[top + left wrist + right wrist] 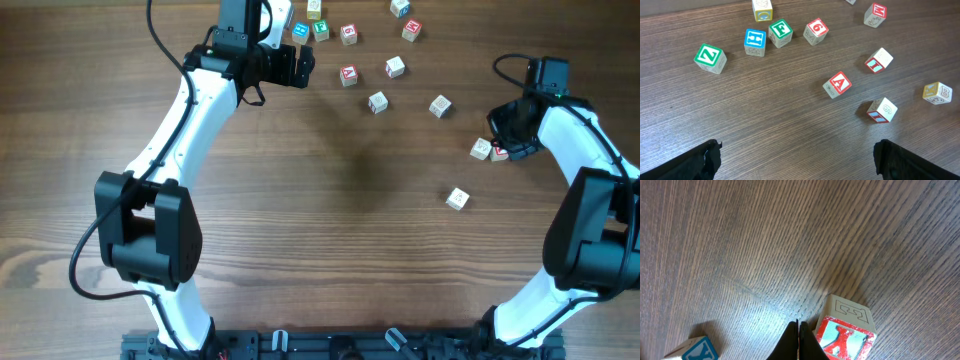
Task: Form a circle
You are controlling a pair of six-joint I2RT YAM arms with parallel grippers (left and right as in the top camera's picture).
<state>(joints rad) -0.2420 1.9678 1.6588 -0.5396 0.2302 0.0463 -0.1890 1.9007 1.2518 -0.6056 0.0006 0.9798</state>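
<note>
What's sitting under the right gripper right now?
Under the shut right gripper a red-lettered cube partly shows, with a blue-lettered cube farther off. Overhead, the arm hides that spot.

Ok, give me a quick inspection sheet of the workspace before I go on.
Surface: dark wood-grain table.
Job's things: alphabet cubes scattered across the far and right side; no circle formed yet.
Clutter: nothing seen.
Grippers: left gripper open and empty near the cubes; right gripper shut, empty, partly over a red-letter cube.
Cables: black cables loop off both arms.
Surroundings: black rail at the near edge.
</note>
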